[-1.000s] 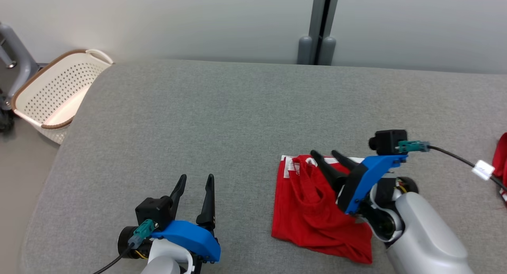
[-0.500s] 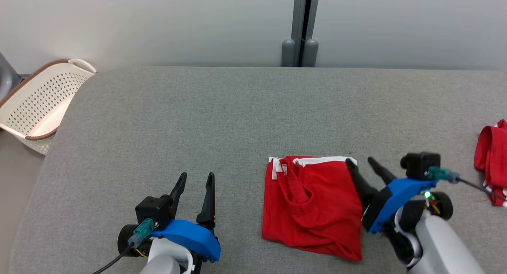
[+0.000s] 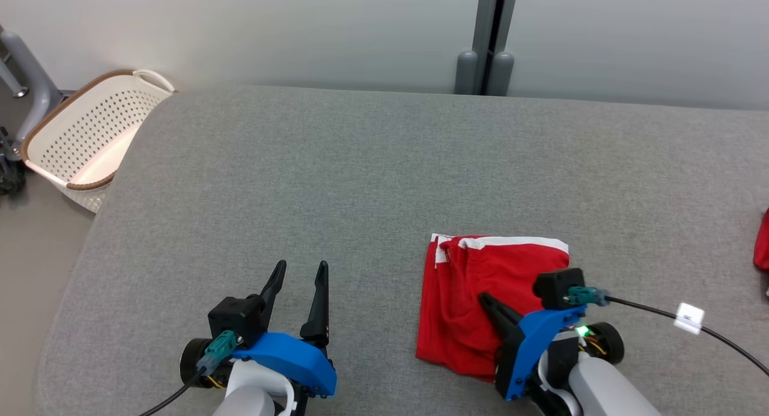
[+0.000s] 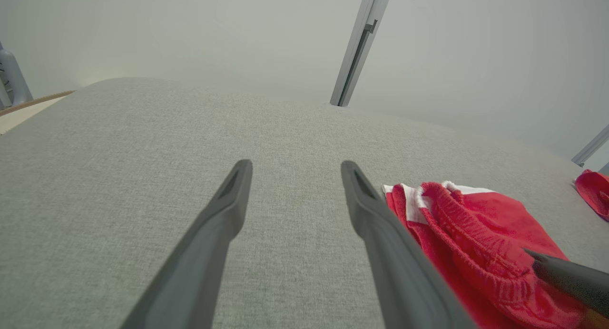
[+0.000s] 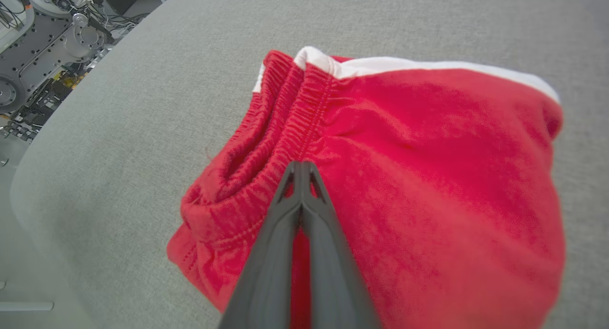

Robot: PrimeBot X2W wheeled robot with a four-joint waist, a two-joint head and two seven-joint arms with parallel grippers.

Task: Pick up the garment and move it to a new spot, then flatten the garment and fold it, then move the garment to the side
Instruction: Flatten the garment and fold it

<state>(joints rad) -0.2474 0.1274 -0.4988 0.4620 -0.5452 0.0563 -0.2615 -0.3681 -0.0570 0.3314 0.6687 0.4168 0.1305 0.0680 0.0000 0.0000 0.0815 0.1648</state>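
Right gripper (image 5: 300, 167) is showing its two dark fingers pressed tight together, closed, with the tips sitting right at the gathered waistband (image 5: 304, 110) of the red garment (image 3: 474, 272). A sliver of red is showing between the fingers further down, but whether any fabric is actually being pinched, that I cannot tell. The gripper is pointing across the cloth from its near right side, blue bracket and pale forearm trailing off toward the front edge of the desk (image 3: 360, 163).

The garment itself is lying folded into a rough square close to the front edge, right of the middle, its white stripe (image 3: 516, 243) running along the side facing the far edge and the waistband bunching on the left.

Over to the left gripper (image 3: 302, 266): it is hovering above bare grey surface near the front edge, left of the middle, fingers spread wide and holding nothing, well apart from the garment.

A black cable with a white tag (image 3: 689, 317) is trailing off toward the right edge, where another red cloth (image 3: 762, 247) is peeking in. Beyond the far left corner a white perforated basket (image 3: 84, 133) is standing on the floor.
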